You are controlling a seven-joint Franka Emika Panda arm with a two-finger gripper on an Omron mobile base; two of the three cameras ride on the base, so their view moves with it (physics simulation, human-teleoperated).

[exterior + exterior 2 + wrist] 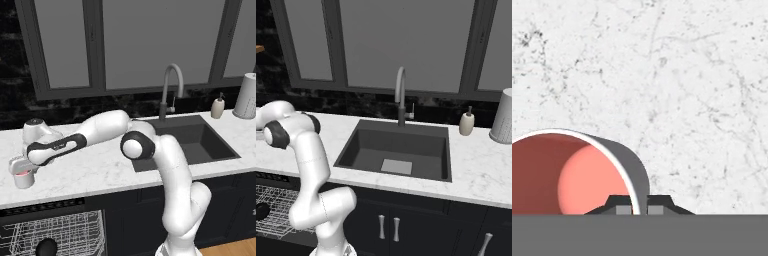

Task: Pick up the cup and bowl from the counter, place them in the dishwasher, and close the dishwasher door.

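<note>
In the hand view the left side of the cup (577, 172) is running out of the frame. In the left base view the end effector (22, 167) is covering the cup's top, and the paper-towel-like white cylinder (247, 96) and the dishwasher (50, 231) rack are getting cut by the picture's edges.

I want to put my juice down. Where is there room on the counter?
The counter is bare between the cup and the sink, and again in front of the sink's right side. The back right corner is crowded: the soap bottle and the white perforated cylinder stand there. The gripper pinches the cup's wall at the left end.
</note>
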